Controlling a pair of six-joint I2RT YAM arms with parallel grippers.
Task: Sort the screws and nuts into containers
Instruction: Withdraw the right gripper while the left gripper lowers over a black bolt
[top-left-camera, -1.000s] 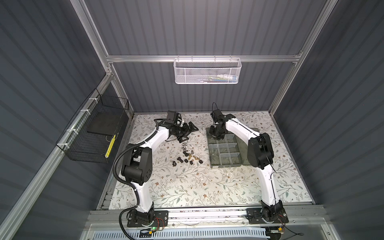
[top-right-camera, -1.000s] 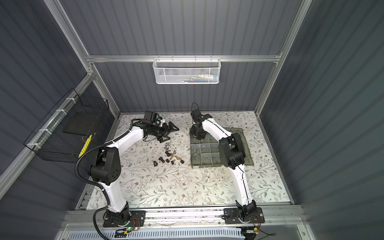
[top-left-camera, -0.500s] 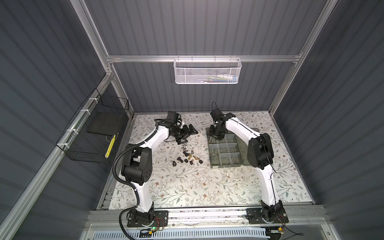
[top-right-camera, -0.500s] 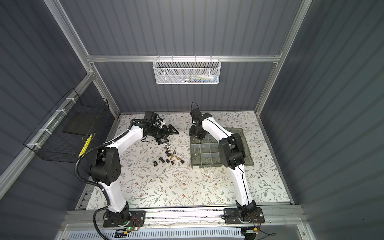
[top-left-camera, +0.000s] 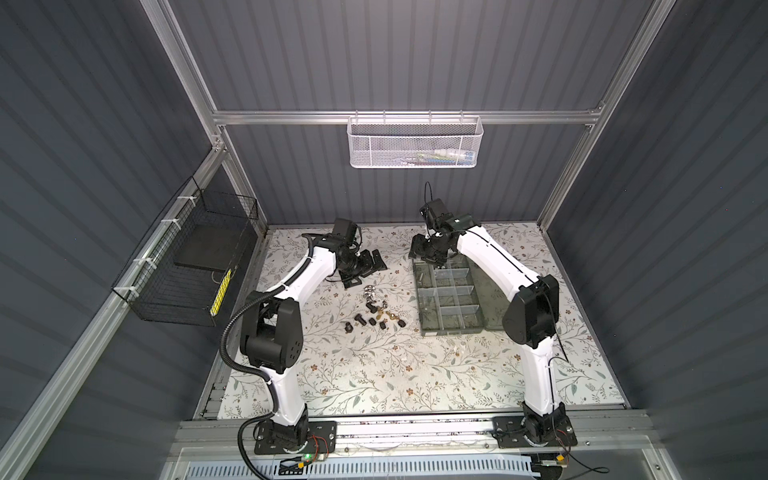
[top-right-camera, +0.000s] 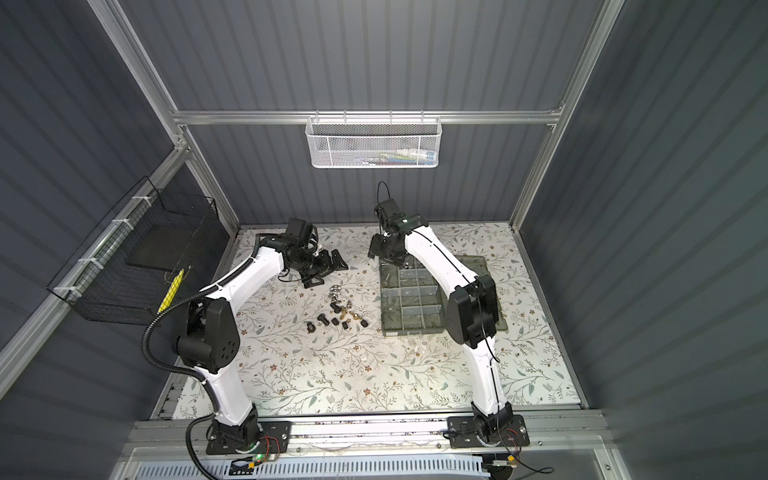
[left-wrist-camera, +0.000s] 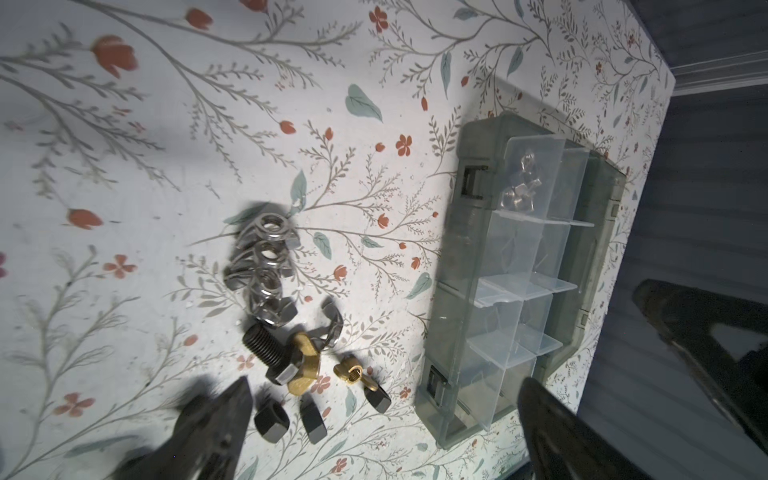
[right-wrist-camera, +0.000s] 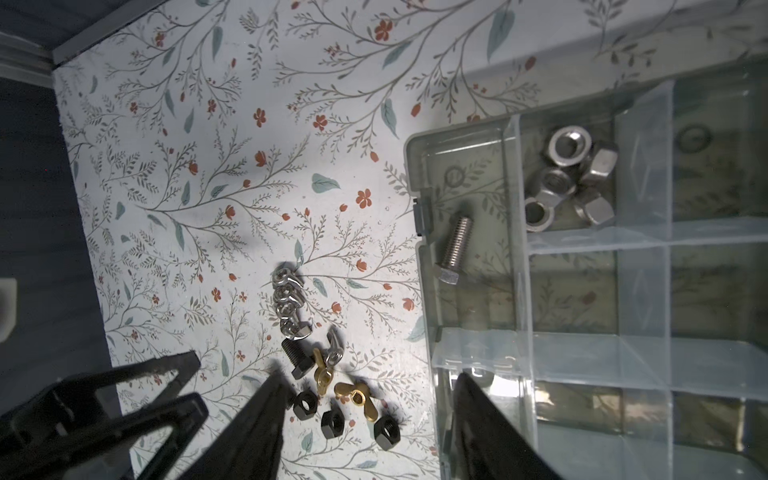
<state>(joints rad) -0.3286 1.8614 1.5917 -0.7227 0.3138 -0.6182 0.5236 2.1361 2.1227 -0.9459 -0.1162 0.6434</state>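
**Sorting station: both claws spread, most hardware loose**

On the floral surface (top-left-camera: 374, 374) lies the loose pile, nearest first: three black nuts (right-wrist-camera: 331, 424), two brass wing nuts (right-wrist-camera: 353, 392), at least two black bolts (right-wrist-camera: 297, 359), one silver wing nut (right-wrist-camera: 334, 353), then a silver stack (right-wrist-camera: 286, 303), count unclear. At the pile's 3 o'clock lies the organiser box (top-left-camera: 451, 331). Its far compartments hold one silver bolt (right-wrist-camera: 455, 245) and, beside it, five silver nuts (right-wrist-camera: 569, 178). The left claw (top-left-camera: 365, 271), spread and empty, is at the pile's 11 o'clock. The right claw (top-left-camera: 429, 254), spread and empty, is over the box's 11 o'clock corner.
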